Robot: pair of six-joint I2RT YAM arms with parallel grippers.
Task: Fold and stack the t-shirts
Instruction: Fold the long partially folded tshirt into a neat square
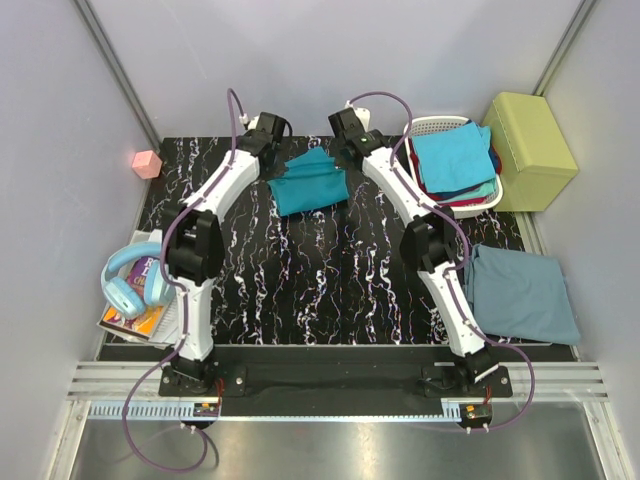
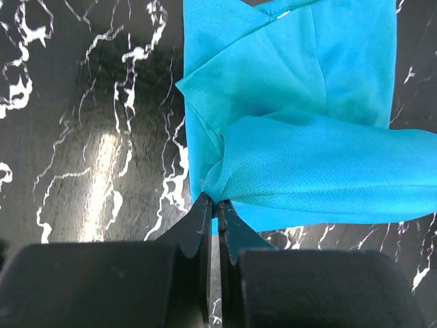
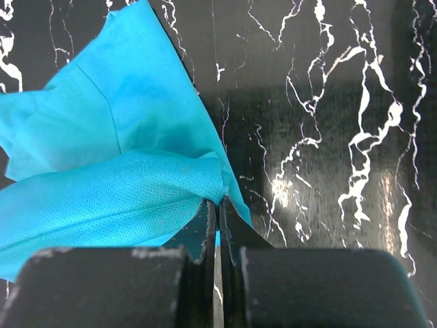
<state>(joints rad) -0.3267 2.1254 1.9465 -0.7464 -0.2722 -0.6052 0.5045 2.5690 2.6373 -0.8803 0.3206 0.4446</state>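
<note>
Teal t-shirt (image 1: 310, 180) gripped at two edges

It lies part-folded on the tabletop (image 1: 330, 270), between both tools. Left tool (image 2: 213, 205): jaws closed to a slit, pinching a raised fold at its tips, cloth spreading ahead and rightward. Right tool (image 3: 218, 202): jaws likewise closed on the fold, cloth ahead and leftward
</note>
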